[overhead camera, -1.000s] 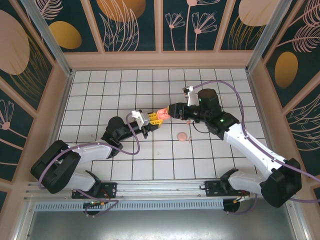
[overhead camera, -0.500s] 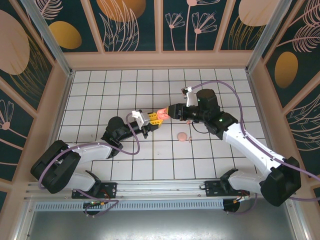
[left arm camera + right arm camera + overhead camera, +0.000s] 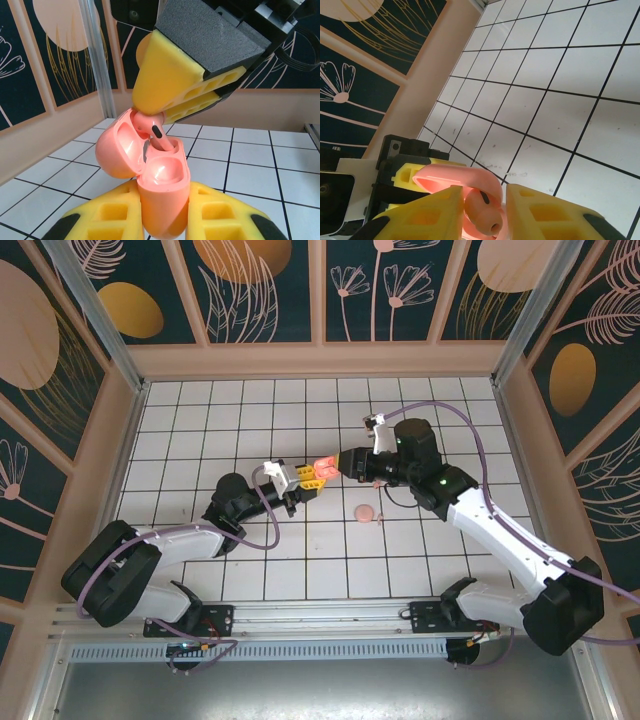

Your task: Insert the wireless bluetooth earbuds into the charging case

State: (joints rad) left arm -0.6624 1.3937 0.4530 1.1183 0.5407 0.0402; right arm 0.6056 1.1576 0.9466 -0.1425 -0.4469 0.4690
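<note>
**A:** What lies nearest on the worktop [image 3: 320, 570]?

**B:** A pale pink round disc [image 3: 365, 512], flat on the tiles, apart from both arms.

**A:** And just beyond it?

**B:** The left end effector [image 3: 312, 477] is clamped on the salmon charging case [image 3: 162, 185], lid open, above the tiles.

**A:** And the right one?

**B:** The right end effector [image 3: 482, 212] meets it from the far side. It pinches an earbud [image 3: 152, 129] between its yellow pads [image 3: 425, 215]. The earbud's lower end sits inside the open case, beside the lid.
</note>
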